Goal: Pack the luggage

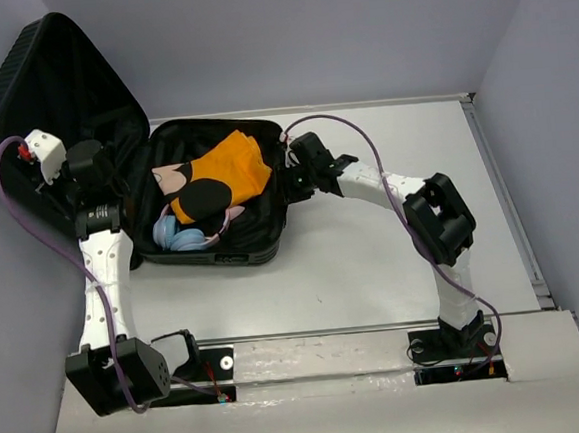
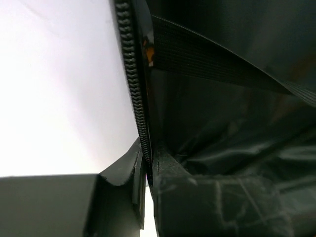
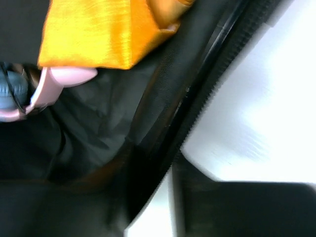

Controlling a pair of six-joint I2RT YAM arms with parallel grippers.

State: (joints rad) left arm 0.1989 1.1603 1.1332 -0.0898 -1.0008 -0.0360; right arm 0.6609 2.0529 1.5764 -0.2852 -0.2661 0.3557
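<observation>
The luggage (image 1: 48, 85) is a black ribbed hard-shell suitcase lying open, its lid tilted up at the far left. Its base (image 1: 222, 256) holds an orange garment (image 1: 227, 166), a black item (image 1: 206, 196), blue headphones (image 1: 175, 232) and a pink piece. My left gripper (image 1: 90, 164) is shut on the lid's zipper rim (image 2: 133, 74), one finger on each side (image 2: 148, 168). My right gripper (image 1: 298, 171) pinches the base's right rim (image 3: 207, 84), one finger inside and one outside (image 3: 168, 163). The orange garment (image 3: 94, 34) lies just beyond it.
The suitcase takes up the far left of the white table (image 1: 373, 260). A black strap (image 2: 217, 59) crosses the lid's lining. Grey walls stand close on the left, back and right. Purple cables loop off both arms.
</observation>
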